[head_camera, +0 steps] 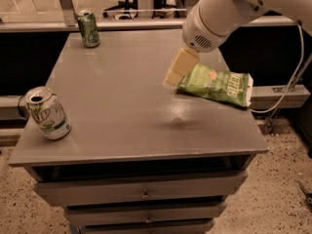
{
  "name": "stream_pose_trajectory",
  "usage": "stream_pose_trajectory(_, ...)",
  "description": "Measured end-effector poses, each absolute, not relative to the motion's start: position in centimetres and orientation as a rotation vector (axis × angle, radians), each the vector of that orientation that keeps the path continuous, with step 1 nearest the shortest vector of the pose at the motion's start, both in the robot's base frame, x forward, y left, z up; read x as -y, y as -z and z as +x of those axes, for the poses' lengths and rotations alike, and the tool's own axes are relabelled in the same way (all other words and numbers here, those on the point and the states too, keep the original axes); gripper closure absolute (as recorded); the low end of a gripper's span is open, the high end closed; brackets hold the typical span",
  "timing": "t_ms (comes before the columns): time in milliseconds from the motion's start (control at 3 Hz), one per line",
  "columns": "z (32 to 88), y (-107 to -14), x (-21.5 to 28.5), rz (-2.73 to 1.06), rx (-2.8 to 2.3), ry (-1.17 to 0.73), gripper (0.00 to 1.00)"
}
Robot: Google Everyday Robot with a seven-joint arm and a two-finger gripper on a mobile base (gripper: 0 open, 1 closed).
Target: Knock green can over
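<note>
The green can (88,29) stands upright at the far left corner of the grey table top (117,111); it is dark green with mottled print and a silver top. My gripper (179,67) hangs from the white arm (219,11) above the table's right half, just left of the green crisp bag (218,86). It is far to the right of the green can and nearer to me. Nothing shows in the gripper.
A white-and-green 7UP can (48,113) stands tilted near the front left edge. The crisp bag lies at the right edge. Drawers (141,191) sit under the top. A rail and chair legs are behind the table; a cable runs at the right.
</note>
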State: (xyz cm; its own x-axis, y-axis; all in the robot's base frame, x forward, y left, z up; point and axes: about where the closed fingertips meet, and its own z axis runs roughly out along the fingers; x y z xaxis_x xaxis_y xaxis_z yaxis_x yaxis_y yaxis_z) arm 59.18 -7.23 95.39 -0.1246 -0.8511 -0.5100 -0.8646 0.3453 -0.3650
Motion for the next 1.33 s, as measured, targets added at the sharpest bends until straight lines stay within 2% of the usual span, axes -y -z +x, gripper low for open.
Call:
stream_pose_trajectory(667,62.4,-94.6,3.9,-1.416,-1.890,-0.133,0.00)
stream_pose_trajectory(1333,73.0,-94.7,-5.1,-1.210,-1.724,-0.310,0.00)
